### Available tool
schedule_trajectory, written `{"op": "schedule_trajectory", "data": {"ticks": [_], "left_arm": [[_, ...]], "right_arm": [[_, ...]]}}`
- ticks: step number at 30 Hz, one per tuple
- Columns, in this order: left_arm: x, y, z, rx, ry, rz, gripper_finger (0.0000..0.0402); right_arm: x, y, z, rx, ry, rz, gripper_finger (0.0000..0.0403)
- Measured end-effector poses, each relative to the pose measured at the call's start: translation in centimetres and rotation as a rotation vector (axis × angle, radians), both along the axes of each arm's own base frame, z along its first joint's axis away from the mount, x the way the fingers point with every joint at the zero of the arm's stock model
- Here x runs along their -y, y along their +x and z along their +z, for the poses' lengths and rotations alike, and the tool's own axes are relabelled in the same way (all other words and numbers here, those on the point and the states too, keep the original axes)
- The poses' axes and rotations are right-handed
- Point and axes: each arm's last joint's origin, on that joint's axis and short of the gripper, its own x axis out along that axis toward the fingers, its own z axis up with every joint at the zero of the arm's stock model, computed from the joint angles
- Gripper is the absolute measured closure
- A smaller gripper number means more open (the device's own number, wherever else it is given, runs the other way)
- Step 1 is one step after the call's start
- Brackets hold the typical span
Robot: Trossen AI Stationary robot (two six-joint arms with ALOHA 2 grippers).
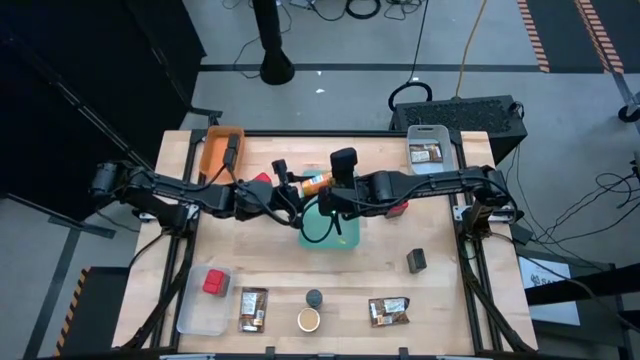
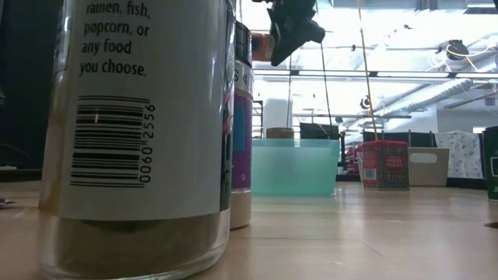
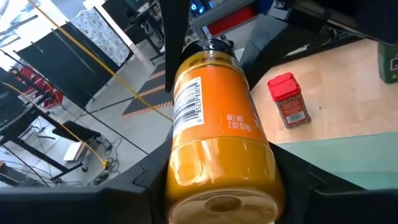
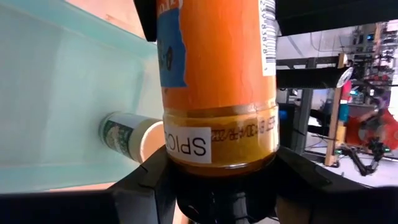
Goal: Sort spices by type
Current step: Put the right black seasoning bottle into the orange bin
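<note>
Item: your left gripper (image 3: 217,186) and right gripper (image 4: 217,180), both clamped on one orange spice jar (image 1: 316,182), held in the air above the far edge of the teal bin (image 1: 345,236) at mid-table.

Appearance: orange-filled clear jar (image 3: 217,130), dark cap, white barcode label, "NET WT 2 OZ" print; your right wrist view adds a blue label patch and a white "SPICE" sticker.

View differences: your right wrist view shows the bin's inside, where a cream-topped jar (image 4: 127,137) stands upright. Your left wrist view shows a red-capped jar (image 3: 288,99) on the table beyond. The high view lists the near row: packets (image 1: 252,308), two small jars (image 1: 309,318), a red box (image 1: 215,281) in a clear tray (image 1: 192,312).
</note>
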Motion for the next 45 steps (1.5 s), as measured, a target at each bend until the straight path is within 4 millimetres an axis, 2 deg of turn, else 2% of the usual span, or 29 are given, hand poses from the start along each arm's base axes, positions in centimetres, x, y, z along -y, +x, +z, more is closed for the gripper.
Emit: {"op": "schedule_trajectory", "data": {"ticks": [2,5,10,14,18,21,24,26,31,35,37,42,45], "left_arm": [[0.0,0.0,0.0,0.000,0.000,0.001,0.0208],[0.0,0.0,-0.1,-0.007,0.003,0.008,0.0208],[-0.1,0.0,0.0,-0.004,0.002,0.011,0.0208],[0.0,0.0,0.0,0.016,-0.023,-0.016,0.0208],[0.4,-0.5,-0.1,0.166,-0.052,-0.103,0.0208],[1.0,-1.5,-0.1,0.293,-0.064,-0.191,0.0208],[2.0,-2.4,0.5,0.462,-0.067,-0.375,0.0208],[2.6,-3.0,0.9,0.555,-0.053,-0.480,0.0208],[2.9,-4.2,1.6,0.729,-0.037,-0.666,0.0208],[3.1,-4.3,1.4,0.722,-0.036,-0.743,0.0208],[3.1,-4.3,1.4,0.722,-0.036,-0.745,0.0208],[3.1,-4.3,1.5,0.730,-0.036,-0.730,0.0208],[3.1,-4.2,1.3,0.728,-0.038,-0.721,0.0208]], "right_arm": [[0.0,0.0,0.0,0.017,0.012,-0.015,0.0211],[-0.2,-0.4,0.5,0.057,0.042,-0.037,0.0169],[-0.3,-2.0,2.6,0.143,0.072,-0.063,0.0118],[-0.3,-4.7,5.4,0.262,0.124,-0.126,0.0113],[0.0,-8.4,7.8,0.406,0.288,-0.213,0.0120],[-0.7,-10.7,8.1,0.495,0.354,-0.219,0.0122],[-1.7,-12.0,7.0,0.633,0.385,-0.161,0.0122],[-2.5,-12.0,5.9,0.772,0.403,-0.073,0.0122],[-4.8,-10.4,1.3,1.084,0.352,0.200,0.0122],[-5.6,-9.6,-1.2,1.322,0.336,0.412,0.0122],[-6.0,-9.0,-1.7,1.411,0.366,0.551,0.0122],[-6.3,-6.7,-2.7,1.427,0.343,0.604,0.0122],[-6.4,-5.2,-2.4,1.425,0.327,0.615,0.0122]]}}
